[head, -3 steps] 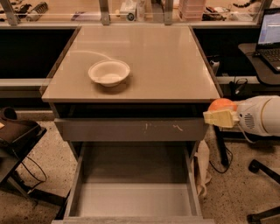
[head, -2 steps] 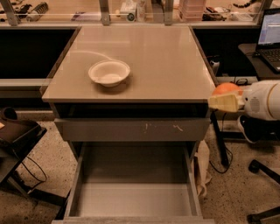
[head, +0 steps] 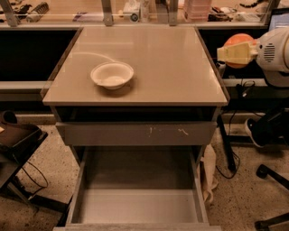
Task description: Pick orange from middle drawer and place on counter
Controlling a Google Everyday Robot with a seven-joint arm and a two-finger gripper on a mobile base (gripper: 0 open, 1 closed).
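My gripper (head: pixel 231 53) is at the right, raised just off the right edge of the counter (head: pixel 149 58), and it is shut on the orange (head: pixel 239 43). The orange shows as a bright round shape behind the pale fingers (head: pixel 235 54). The middle drawer (head: pixel 137 198) is pulled open at the bottom and its grey floor is bare. The white arm housing (head: pixel 273 47) reaches in from the right edge.
A shallow white bowl (head: pixel 112 74) sits on the counter's left half. A grey drawer front with pale scratches (head: pixel 135 133) is above the open drawer. A cluttered bench with metal posts (head: pixel 135 11) runs behind. Cables and a chair base (head: pixel 266 171) lie at the right.
My gripper has risen with the orange in it, from beside the upper drawer front to above the level of the counter top at its right edge.
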